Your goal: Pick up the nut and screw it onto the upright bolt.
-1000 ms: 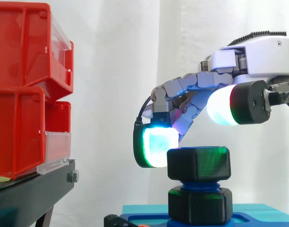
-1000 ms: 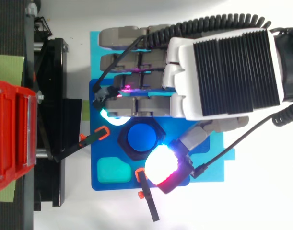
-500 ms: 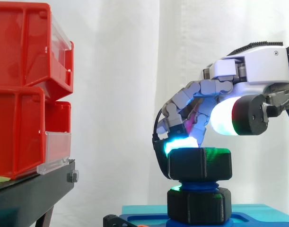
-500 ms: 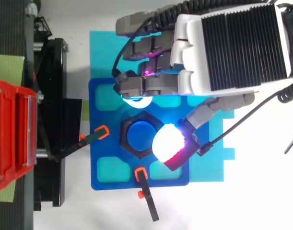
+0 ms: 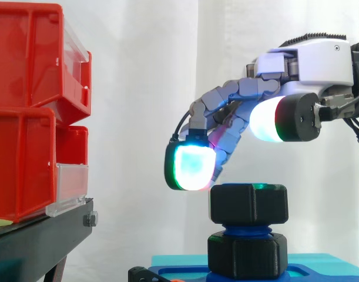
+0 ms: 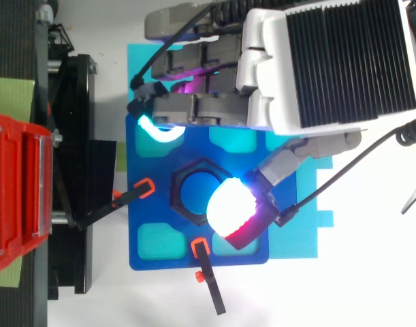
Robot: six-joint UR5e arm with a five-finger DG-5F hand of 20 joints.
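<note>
Nearest, the white-and-red glowing thumb pad (image 5: 267,120) of the hand (image 5: 311,59) hangs above the black hexagonal plastic nut (image 5: 248,204). The nut sits on the upright blue bolt (image 5: 247,229) over a blue fixture plate (image 6: 134,225). Beyond, the fingers spread wide, holding nothing and clear of the nut. Red plastic bins (image 5: 26,117) stand at the left before the white curtain (image 5: 144,117).

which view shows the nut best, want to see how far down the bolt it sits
Side view: the nut shows whole in profile, blue bolt thread bare beneath it, the hand above it. The top view gives its hexagonal outline, partly covered by the hand's thumb pad.
</note>
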